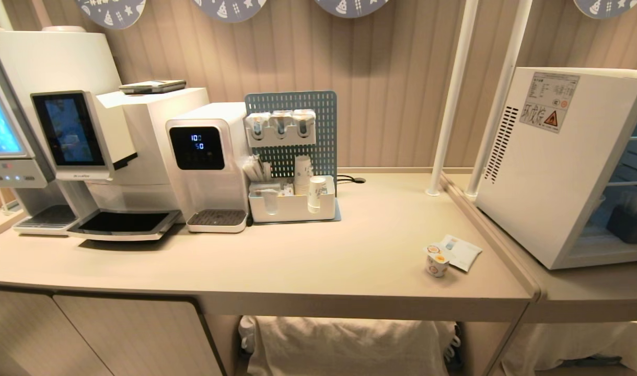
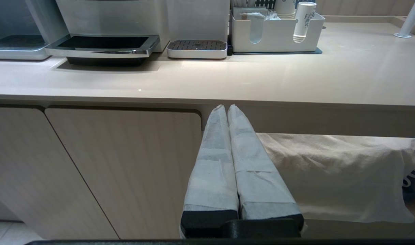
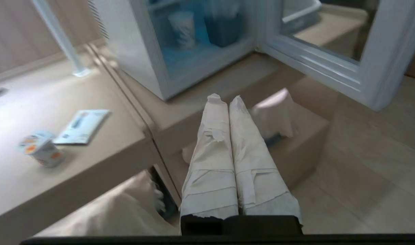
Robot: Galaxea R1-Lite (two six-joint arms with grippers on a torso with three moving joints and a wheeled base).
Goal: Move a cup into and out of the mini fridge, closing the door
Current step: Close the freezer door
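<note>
Near the front right corner of the beige counter (image 1: 297, 261) stands the cup (image 1: 436, 261), upright, white with orange fruit prints, its top rim just touching the corner of a flat paper packet (image 1: 462, 252) lying behind it. To its right, on a separate lower counter section, sits the mini fridge (image 1: 548, 172), white, with a warning sticker on its side wall. Its door (image 3: 347, 68) is swung wide open, and inside, on the lit blue floor, a pale cup-like container and a dark box can be made out. The right gripper (image 3: 224, 98) hangs below and in front of the counter edge, in front of the open fridge, its two taped fingers pressed together with nothing between them. The left gripper (image 2: 226, 107) is parked low before the cabinet doors (image 2: 125, 170), just under the counter lip, its wrapped fingers likewise pressed together and empty. Farther left along the counter stand a coffee machine (image 1: 88, 136), a water dispenser (image 1: 208, 156) with a black display, and a white organizer (image 1: 292, 206) holding paper cups.
</note>
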